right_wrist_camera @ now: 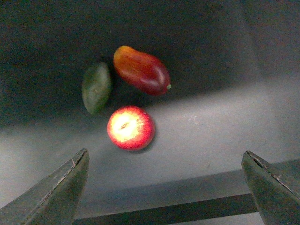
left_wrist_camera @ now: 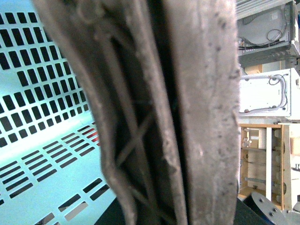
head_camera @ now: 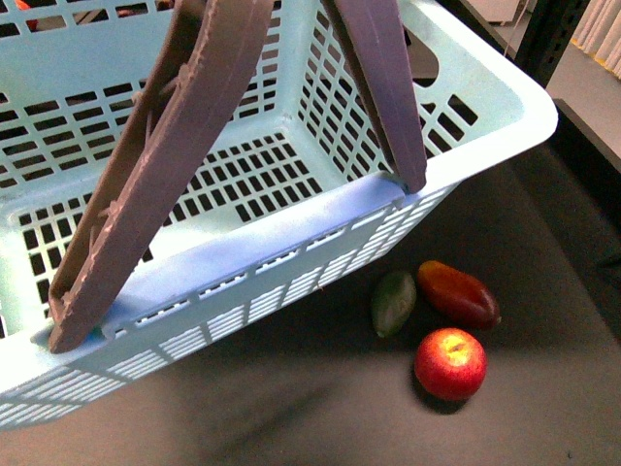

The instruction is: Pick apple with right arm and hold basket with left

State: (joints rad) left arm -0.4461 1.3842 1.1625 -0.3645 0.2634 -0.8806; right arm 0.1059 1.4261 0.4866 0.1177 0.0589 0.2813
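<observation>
A large pale mint-blue basket (head_camera: 514, 107) with slotted sides fills most of the front view, hanging by its handles above a dark table (head_camera: 320, 408). Its two brown-grey handles (head_camera: 165, 146) are swung up and rise together out of the top of the frame. The basket's slotted floor shows bare where the view reaches it.

On the table just beside the basket's near right corner lie three fruits close together. The apple (head_camera: 450, 363), round and red with a pale yellow patch facing up, sits nearest the robot. Behind it lie a long red-orange mango (head_camera: 459, 293) and a small dark green oval fruit (head_camera: 393, 303), side by side and nearly touching.

The right wrist view looks down on the three fruits. The right gripper (right_wrist_camera: 164, 183) hangs above the table with its dark fingers (right_wrist_camera: 56, 192) spread wide, grasping nothing and apart from the apple.

The left wrist view is filled by the raised handles, very close and blurred. The left gripper is holding the basket up by the handles.
</observation>
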